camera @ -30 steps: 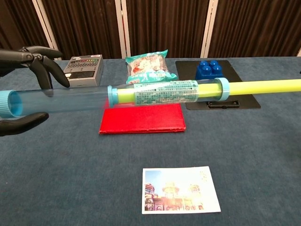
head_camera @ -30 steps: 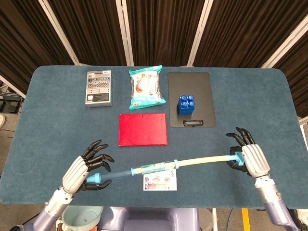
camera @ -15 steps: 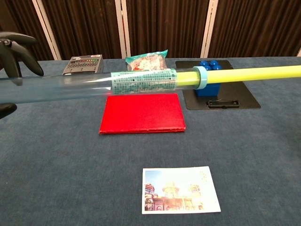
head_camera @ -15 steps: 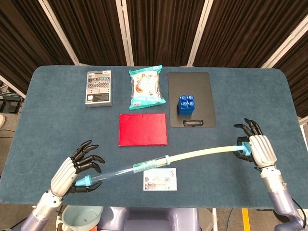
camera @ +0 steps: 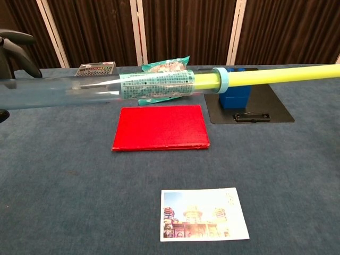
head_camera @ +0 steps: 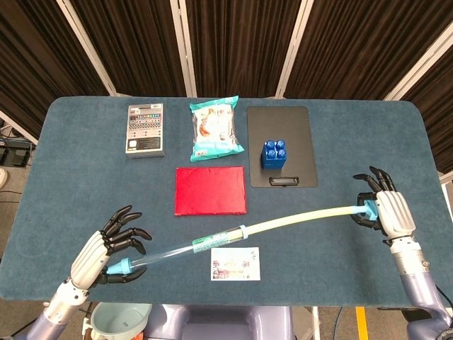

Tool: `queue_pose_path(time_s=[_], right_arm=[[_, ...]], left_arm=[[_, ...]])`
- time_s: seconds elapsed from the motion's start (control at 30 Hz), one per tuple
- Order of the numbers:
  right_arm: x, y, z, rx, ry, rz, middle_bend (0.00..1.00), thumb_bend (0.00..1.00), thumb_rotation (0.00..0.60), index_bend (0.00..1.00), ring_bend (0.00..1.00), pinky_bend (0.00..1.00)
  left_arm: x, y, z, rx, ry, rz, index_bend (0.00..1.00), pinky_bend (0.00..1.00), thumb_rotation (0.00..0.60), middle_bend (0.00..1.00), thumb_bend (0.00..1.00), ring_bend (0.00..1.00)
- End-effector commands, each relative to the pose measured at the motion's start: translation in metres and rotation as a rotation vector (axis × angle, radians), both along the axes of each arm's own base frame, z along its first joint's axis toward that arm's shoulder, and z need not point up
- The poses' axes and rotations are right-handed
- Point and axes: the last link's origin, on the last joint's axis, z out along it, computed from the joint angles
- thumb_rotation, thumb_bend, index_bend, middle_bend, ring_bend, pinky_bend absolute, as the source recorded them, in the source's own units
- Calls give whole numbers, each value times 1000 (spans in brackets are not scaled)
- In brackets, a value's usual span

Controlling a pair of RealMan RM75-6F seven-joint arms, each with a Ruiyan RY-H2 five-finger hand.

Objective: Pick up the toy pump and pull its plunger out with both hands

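The toy pump is a clear tube [head_camera: 185,249] [camera: 64,90] with blue end caps and a printed label [camera: 156,85]. Its pale yellow plunger rod [head_camera: 297,219] [camera: 281,74] sticks far out to the right and bows slightly. My left hand [head_camera: 106,249] grips the tube's blue end cap [head_camera: 120,268] near the table's front left. My right hand [head_camera: 386,211] holds the plunger's blue handle [head_camera: 366,210] at the right edge. The pump hangs above the table between both hands. In the chest view only the left hand's dark fingers [camera: 15,45] show at the left border.
A red pad [head_camera: 210,190] lies mid-table below the pump's far side. A picture card [head_camera: 235,263] lies under the tube. At the back are a button box [head_camera: 144,128], a snack bag [head_camera: 215,129], and a black clipboard [head_camera: 297,138] carrying a blue block [head_camera: 274,153]. A bowl [head_camera: 117,320] sits below the front edge.
Both hands have drawn further apart, left hand leftward and right hand rightward. More yellow rod shows outside the tube, and the tube's collar has slid left along it.
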Motion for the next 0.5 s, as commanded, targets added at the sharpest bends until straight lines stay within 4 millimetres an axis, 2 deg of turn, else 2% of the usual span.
queue_pose_path(time_s=[0.03,0.2,0.5], right_arm=[[0,-5,4,12,-44,-12,247,385,600,889,0,0],[5,-8,9,56,-124,-24,246,381,600,890,0,0],[10,-13,13,93,-128,-32,247,381,600,889,0,0]], left_arm=[[0,-1,3,6,-14,-9,720,10,600,358,408,104],[1,1,7,6,-37,-14,719,10,600,358,408,104],[1,-1,10,-1,-57,-22,720,10,600,358,408,104]])
